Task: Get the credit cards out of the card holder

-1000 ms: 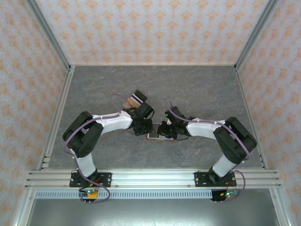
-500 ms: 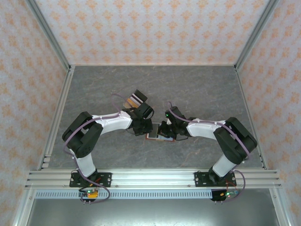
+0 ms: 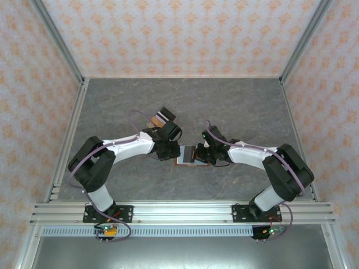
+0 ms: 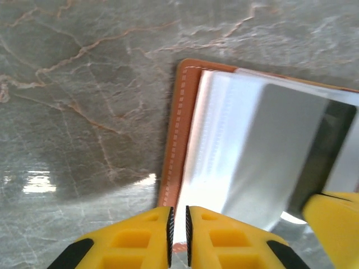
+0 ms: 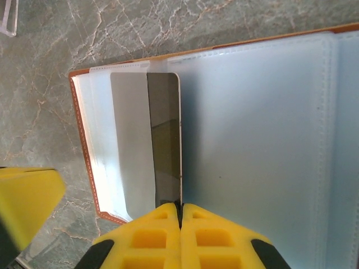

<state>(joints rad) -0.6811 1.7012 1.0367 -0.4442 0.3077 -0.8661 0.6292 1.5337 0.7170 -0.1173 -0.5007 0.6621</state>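
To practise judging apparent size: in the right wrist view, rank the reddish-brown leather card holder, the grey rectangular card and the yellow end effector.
Largest: reddish-brown leather card holder.
Then: grey rectangular card and yellow right end effector, alike, unranked; the end effector sits nearest the camera.

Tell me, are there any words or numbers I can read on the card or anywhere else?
No text can be read anywhere.
Card: plain grey and dark face, no print showing.
Card holder: pale clear sleeves and an orange stitched rim, no label or brand.
Fanned stack of cards, seen from the top: too small to tell if it bears any writing.
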